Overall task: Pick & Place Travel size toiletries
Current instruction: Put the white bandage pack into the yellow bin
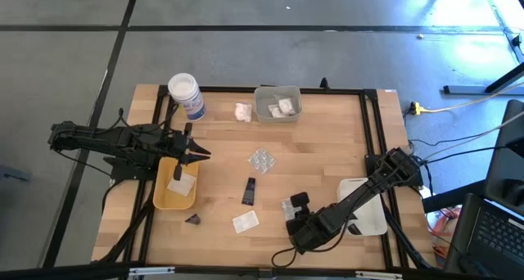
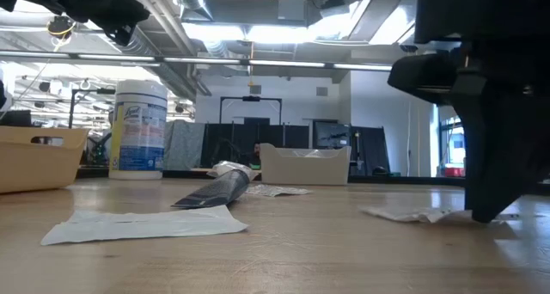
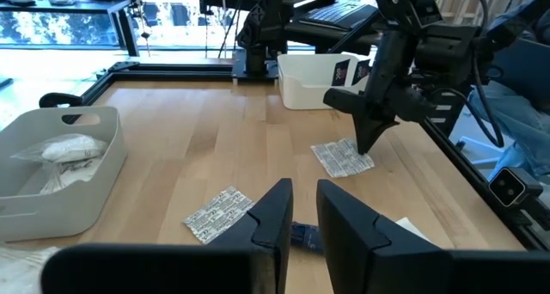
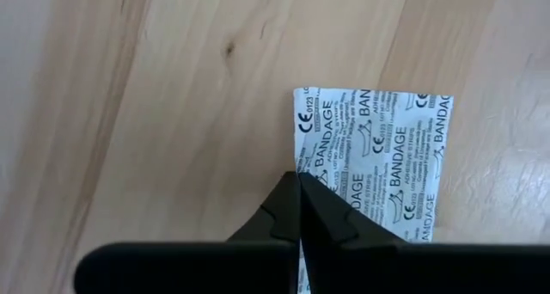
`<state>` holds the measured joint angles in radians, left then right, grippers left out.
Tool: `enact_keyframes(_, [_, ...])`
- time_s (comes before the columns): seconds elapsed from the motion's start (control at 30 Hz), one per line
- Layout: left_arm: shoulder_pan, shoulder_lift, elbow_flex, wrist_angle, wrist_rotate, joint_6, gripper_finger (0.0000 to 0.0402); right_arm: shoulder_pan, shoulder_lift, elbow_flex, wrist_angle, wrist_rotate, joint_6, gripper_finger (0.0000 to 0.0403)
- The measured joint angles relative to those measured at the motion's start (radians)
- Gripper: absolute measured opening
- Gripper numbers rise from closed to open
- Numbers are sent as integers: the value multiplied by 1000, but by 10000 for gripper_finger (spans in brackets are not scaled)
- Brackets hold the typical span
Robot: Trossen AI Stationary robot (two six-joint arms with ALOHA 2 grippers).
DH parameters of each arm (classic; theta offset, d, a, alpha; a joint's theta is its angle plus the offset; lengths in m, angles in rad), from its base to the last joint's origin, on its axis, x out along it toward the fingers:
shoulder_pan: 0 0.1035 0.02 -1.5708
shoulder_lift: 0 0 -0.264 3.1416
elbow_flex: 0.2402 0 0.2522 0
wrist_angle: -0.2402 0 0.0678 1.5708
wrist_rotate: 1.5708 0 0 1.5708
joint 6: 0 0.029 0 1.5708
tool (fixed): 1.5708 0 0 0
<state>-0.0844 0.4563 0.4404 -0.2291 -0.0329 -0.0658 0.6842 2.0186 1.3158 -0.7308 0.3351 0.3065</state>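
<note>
A: Pale butcher-block table [image 1: 327, 149]. Nearest item first?

B: Item one: bandage sachet [image 4: 378, 156], flat, white, printed all over. Lies at the near edge of the table, right of centre. The right gripper [image 4: 299, 186] has its tips pressed together, resting on the sachet's edge; whether paper is pinched between them cannot be told from here. In the left wrist view the same gripper stands point-down on the sachet.

A: Handling?

B: Judged very light, limp, thin. It will likely slide on the wood and buckle, not lift flat. Best hold: a free edge or corner, one finger worked under it.

A: Next out?

B: Item two: second flat sachet [image 1: 245, 222], just left of the first. Item three: small dark wedge [image 1: 192, 219], farther left. Item four: dark tube [image 1: 249, 191], mid-table. Item five: another flat printed sachet, beyond the tube.

A: The left arm?

B: The left gripper [image 3: 299, 217] hangs above the yellow tray [image 1: 164, 200], fingers a narrow gap apart, nothing held. One white packet [image 1: 181, 185] lies in that tray.

A: Far edge?

B: White lumpy packet [image 1: 243, 111] on the wood, beside the grey bin [image 1: 277, 114] that holds more. Big white jar [image 1: 186, 94] to their left.
</note>
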Motion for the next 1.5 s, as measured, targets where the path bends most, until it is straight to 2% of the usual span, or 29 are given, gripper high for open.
enact_keyframes(0.9, [0, 20, 0, 1, 7, 2, 52, 4, -3, 45, -10, -22, 69, 0])
enact_keyframes(1.1, [-13, 134, 0, 90, 84, 88, 56, 4, -15, 45, -10, -31, 90, 0])
enact_keyframes(1.5, [-95, 463, 0, 423, 66, 204, 57, -3, -123, 46, 15, -28, 97, 0])
